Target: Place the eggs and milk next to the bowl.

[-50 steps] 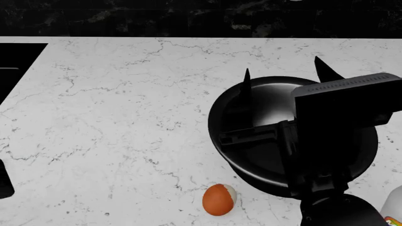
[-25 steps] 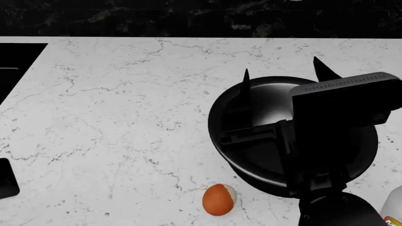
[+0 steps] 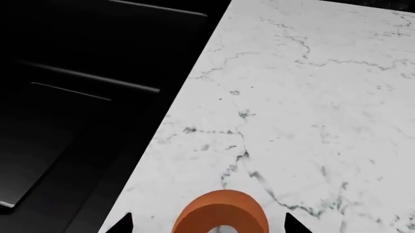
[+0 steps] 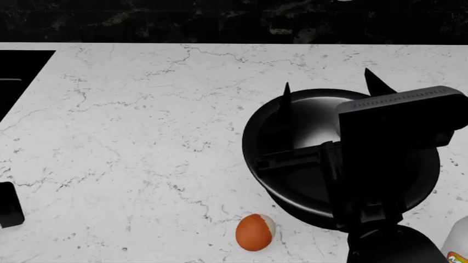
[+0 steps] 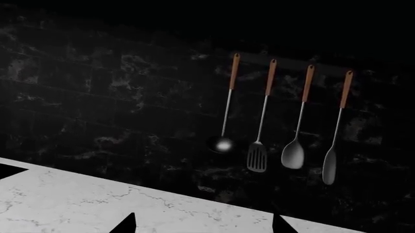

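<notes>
Marble counter [image 4: 146, 137], right arm [image 4: 387, 164] over bowl [image 4: 292, 137]

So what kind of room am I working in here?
Most likely a kitchen: a white marble counter against a dark wall, where four utensils hang from a rail, plus a black bowl, an egg and milk on the counter.

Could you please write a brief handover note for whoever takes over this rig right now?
Left gripper: open around an egg on the marble counter.
Right gripper: open and empty, raised over the bowl.
Second egg lies on the counter just beside the bowl: done.
Milk stands at the view's edge near the bowl; its gap to the rim is hidden by the arm.
Left: grip the egg, set it by the bowl, check the milk.
</notes>
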You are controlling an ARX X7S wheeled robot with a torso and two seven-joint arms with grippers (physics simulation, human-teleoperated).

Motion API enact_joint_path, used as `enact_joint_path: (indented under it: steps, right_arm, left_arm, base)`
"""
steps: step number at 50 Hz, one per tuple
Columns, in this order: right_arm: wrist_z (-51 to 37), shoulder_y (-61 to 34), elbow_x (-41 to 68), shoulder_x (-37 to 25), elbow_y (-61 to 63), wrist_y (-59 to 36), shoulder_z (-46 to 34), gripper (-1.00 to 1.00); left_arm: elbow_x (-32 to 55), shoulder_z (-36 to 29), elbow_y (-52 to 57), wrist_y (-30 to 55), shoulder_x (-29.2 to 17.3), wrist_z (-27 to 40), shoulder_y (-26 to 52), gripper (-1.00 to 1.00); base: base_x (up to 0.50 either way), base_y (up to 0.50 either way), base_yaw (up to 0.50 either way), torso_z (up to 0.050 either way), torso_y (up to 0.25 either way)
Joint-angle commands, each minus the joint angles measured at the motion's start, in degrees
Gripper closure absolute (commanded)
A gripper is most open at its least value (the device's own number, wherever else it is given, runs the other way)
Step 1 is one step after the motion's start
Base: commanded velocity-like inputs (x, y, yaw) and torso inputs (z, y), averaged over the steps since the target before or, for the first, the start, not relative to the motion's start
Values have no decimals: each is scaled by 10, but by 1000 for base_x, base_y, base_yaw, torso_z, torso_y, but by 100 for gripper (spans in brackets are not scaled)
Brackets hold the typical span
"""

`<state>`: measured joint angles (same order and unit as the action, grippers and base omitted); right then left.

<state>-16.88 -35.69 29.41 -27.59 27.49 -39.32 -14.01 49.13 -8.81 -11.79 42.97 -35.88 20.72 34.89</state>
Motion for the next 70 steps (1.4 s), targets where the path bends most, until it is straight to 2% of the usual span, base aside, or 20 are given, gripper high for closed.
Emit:
enact_joint_path:
  steps: [1,2,21,27,35,53,63,70]
  right_arm:
    - [13,2,-2,7,5,-2,19,-100]
    - [12,2,-2,7,5,-2,19,-100]
    - [10,-1,2,5,7,-5,19,-100]
    - [12,-2,2,6,5,-1,18,-100]
    - [11,3,5,2,8,2,24,-100]
    - [1,7,14,-4,25,-8,32,-100]
    - [-2,10,17,-8,30,-9,35,-100]
    - [-5,12,19,-9,35,-11,36,-100]
  left_arm:
    - [18,1,-34,0,29,-20,-1,-100]
    - [18,1,-33,0,29,-19,-1,100]
    - [30,9,0,-2,20,-21,-11,100]
    - [53,-13,96,20,-13,-71,-18,100]
    - [54,-52,129,46,-25,-111,-1,100]
    - [40,-119,139,76,-22,-184,70,100]
    - [3,-186,121,65,-13,-273,120,100]
    - [-15,-213,92,66,4,-304,155,100]
  base:
    - [0,0,0,0,0]
    - [12,0,0,0,0]
    - [1,0,-1,0,0]
    - [0,0,-1,0,0]
    - [0,0,0,0,0]
    - [0,0,0,0,0]
    - [0,0,0,0,0]
    - [0,0,0,0,0]
